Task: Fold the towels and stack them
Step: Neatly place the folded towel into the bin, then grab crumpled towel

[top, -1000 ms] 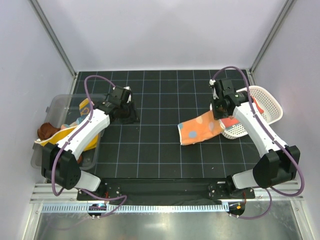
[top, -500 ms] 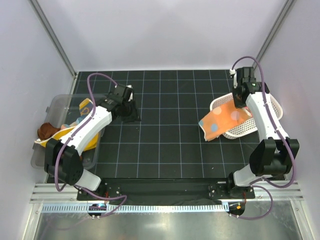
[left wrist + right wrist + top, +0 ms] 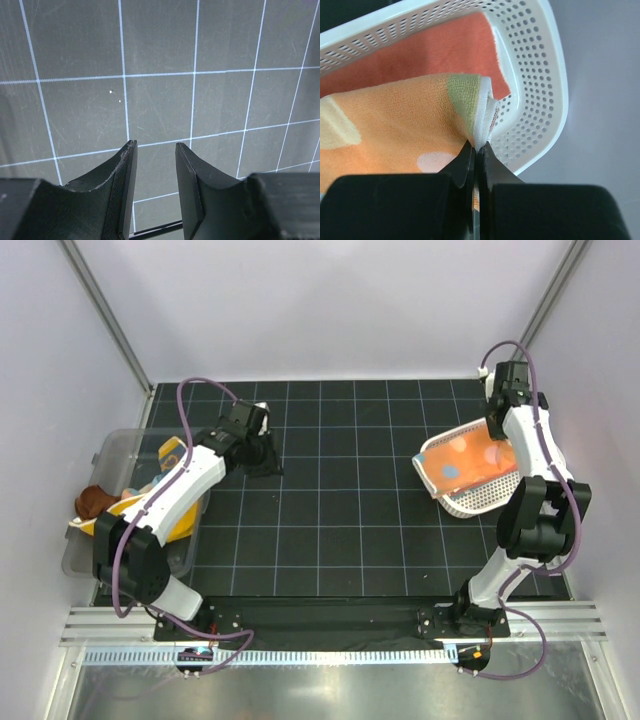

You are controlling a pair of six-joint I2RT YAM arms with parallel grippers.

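My right gripper (image 3: 498, 446) (image 3: 479, 147) is shut on the white-hemmed corner of the orange polka-dot towel (image 3: 460, 460) (image 3: 385, 125). The towel hangs over the white perforated basket (image 3: 482, 498) (image 3: 545, 75). Under it in the basket lies a red-orange towel (image 3: 430, 50). My left gripper (image 3: 262, 460) (image 3: 154, 144) is open over the black grid mat with nothing between its fingers. More towels fill the clear bin (image 3: 118, 452) at the left: a yellow-orange one (image 3: 128, 512), a rust-brown one (image 3: 92, 502) and a light blue one (image 3: 160, 482).
The basket sits at the mat's right edge, close to the right wall (image 3: 600, 440). The clear bin stands against the left wall. The black grid mat (image 3: 340, 500) lies between the two arms.
My right arm swung right and back, carrying the polka-dot towel from the mat to over the basket. The left arm has hardly moved.
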